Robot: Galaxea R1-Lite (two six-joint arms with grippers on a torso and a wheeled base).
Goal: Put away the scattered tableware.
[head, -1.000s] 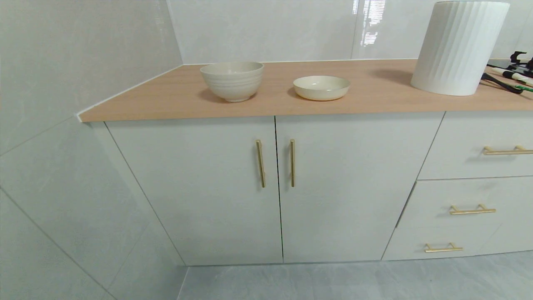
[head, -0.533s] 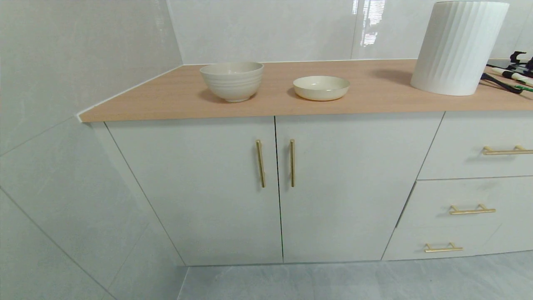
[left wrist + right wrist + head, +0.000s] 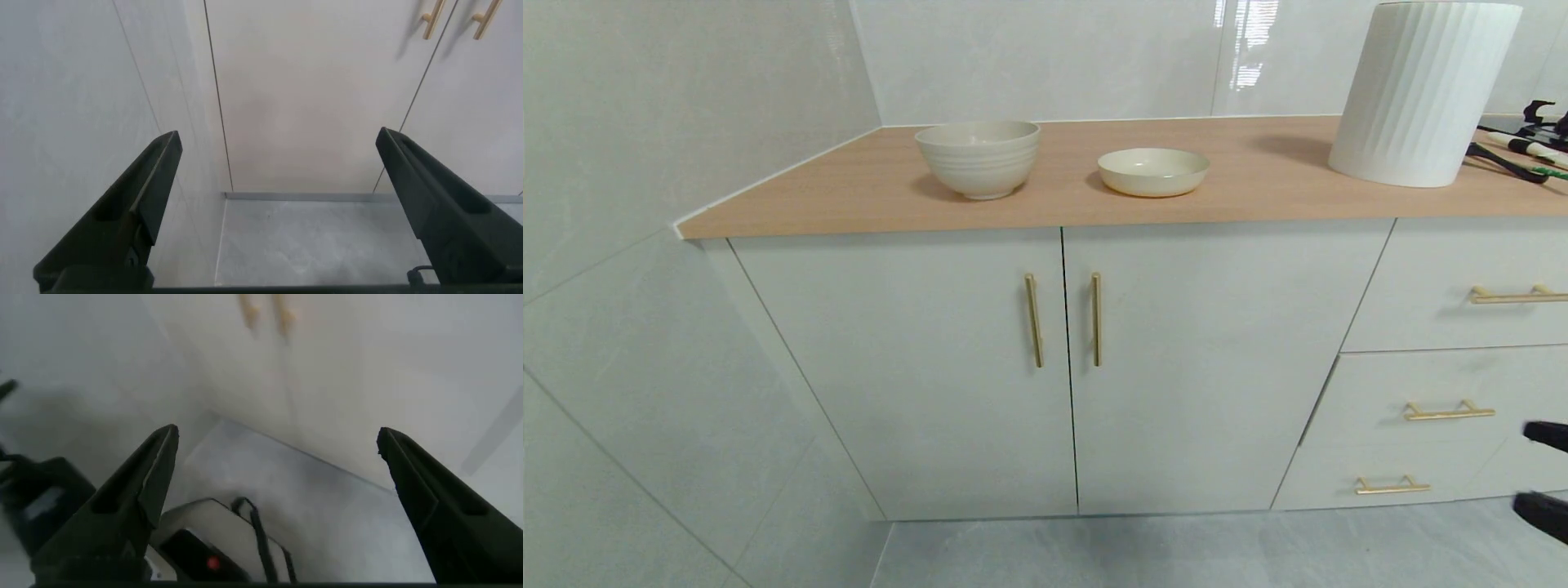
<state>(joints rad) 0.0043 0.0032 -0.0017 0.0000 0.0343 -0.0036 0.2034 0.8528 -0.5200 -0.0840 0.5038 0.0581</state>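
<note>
A deep ribbed bowl (image 3: 978, 158) stands on the wooden countertop (image 3: 1258, 192), with a shallow cream dish (image 3: 1152, 171) to its right. Both are upright and apart from each other. My right gripper (image 3: 1542, 472) shows at the right edge of the head view, low down in front of the drawers, open and far below the dishes. In the right wrist view the same gripper (image 3: 278, 434) stands open with nothing in it, facing the floor and the cabinet. My left gripper (image 3: 278, 140) is open and holds nothing, low by the cabinet's left door (image 3: 319, 90).
Below the counter are two shut doors with gold handles (image 3: 1034, 319) (image 3: 1096, 318). Three drawers (image 3: 1450, 412) sit to their right. A tall white ribbed container (image 3: 1421, 91) stands at the counter's right, with utensils (image 3: 1515, 155) beyond it. A tiled wall (image 3: 645, 269) closes the left side.
My right gripper's fingers have come into the head view at its lower right edge. The bowl, the dish and the cabinet doors stay as they were.
</note>
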